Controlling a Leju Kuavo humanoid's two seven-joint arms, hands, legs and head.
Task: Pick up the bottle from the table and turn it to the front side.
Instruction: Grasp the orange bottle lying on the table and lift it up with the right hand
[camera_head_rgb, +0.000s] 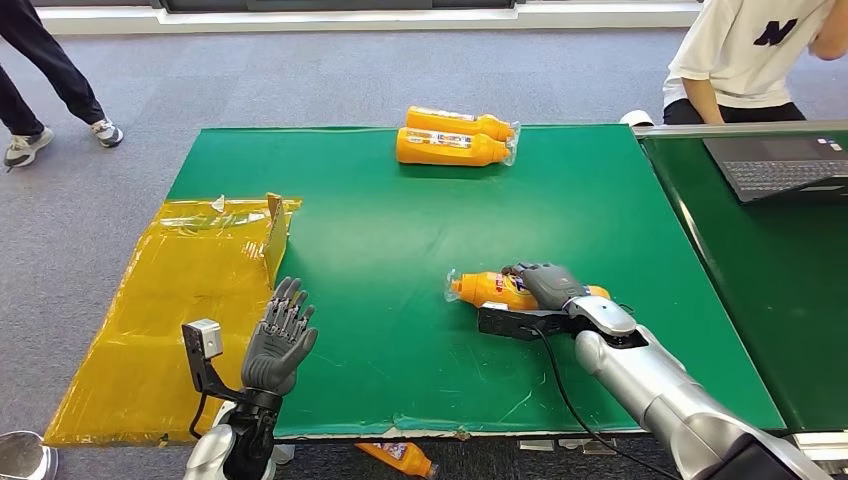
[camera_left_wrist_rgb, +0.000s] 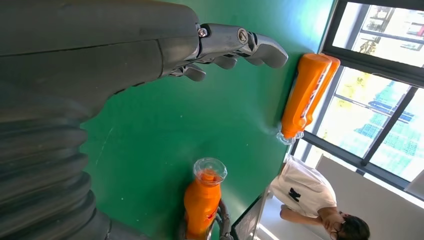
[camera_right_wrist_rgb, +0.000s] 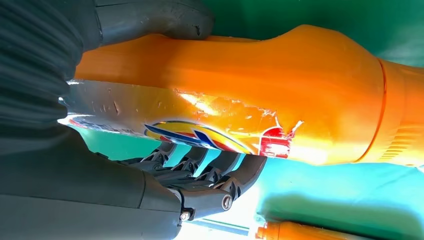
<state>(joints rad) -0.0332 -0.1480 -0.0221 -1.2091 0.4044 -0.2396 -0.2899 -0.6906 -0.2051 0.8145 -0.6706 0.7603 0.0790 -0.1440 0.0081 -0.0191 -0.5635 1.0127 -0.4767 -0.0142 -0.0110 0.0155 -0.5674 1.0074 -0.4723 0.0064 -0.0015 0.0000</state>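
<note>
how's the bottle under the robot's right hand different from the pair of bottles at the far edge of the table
The near bottle lies alone mid-table with the right hand wrapped around it, thumb on one side and fingers on the other; the far bottles lie untouched. The near bottle's cap points to the robot's left, the far bottles' caps to its right. All are orange, labelled and lying on their sides.

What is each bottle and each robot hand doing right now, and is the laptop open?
Near bottle: lying on its side, gripped by the right hand.
Two far bottles: lying side by side, untouched.
Right hand: wrapped around the near bottle.
Left hand: holds nothing, fingers apart.
Laptop: open.
Floor bottle: lying on its side.
</note>
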